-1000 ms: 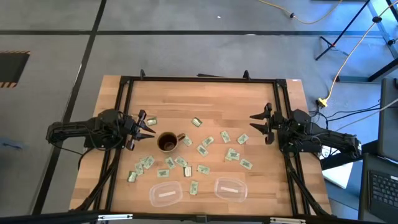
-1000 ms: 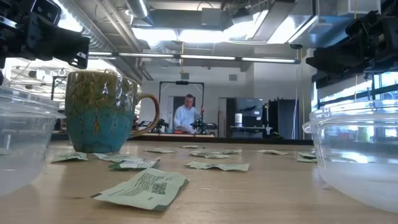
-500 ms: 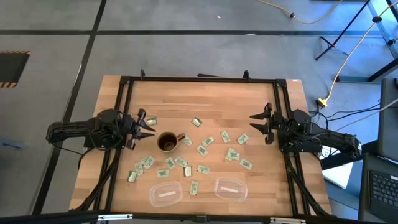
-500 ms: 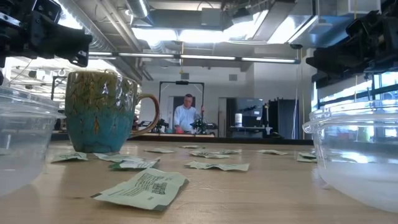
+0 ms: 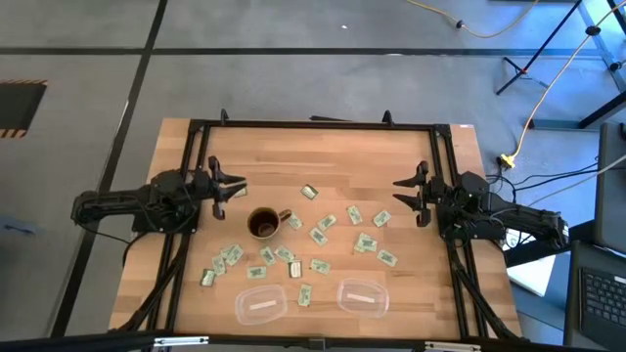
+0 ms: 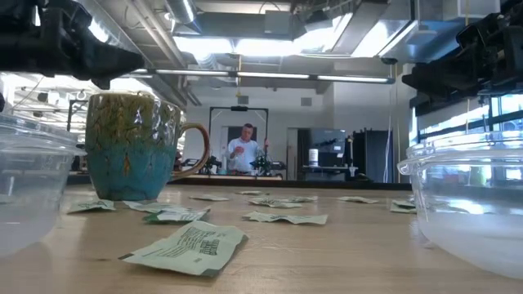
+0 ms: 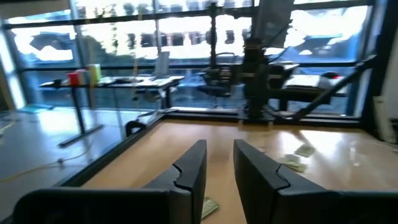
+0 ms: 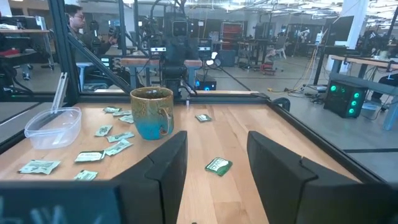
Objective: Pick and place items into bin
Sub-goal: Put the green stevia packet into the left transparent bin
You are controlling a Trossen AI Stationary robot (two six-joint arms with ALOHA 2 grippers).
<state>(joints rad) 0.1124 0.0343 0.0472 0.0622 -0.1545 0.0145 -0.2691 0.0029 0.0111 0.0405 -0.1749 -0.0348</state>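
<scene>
Several small pale green and white packets (image 5: 319, 236) lie flat and scattered on the wooden table around a brown-rimmed mug (image 5: 264, 224). My left gripper (image 5: 233, 182) hovers level above the table's left side, just to the far left of the mug. It is open by a narrow gap, with nothing between its fingers (image 7: 219, 165). Over the right side my right gripper (image 5: 401, 193) hovers level and open, facing the packets and the mug (image 8: 152, 112). One packet (image 8: 218, 165) lies ahead of it. Two clear plastic bins (image 5: 261, 304) (image 5: 363, 296) stand near the front edge.
A black frame (image 5: 313, 125) rims the table. In the low view the mug (image 6: 135, 147) stands behind a near packet (image 6: 189, 247), with the bins (image 6: 24, 180) (image 6: 470, 204) at either side. A person (image 6: 243, 151) works in the room behind the table.
My left gripper has swung sideways from pointing at the mug toward the table's far edge and now points past the mug's far side. Its finger gap is unchanged. My right gripper, the packets, the mug and the bins have kept still.
</scene>
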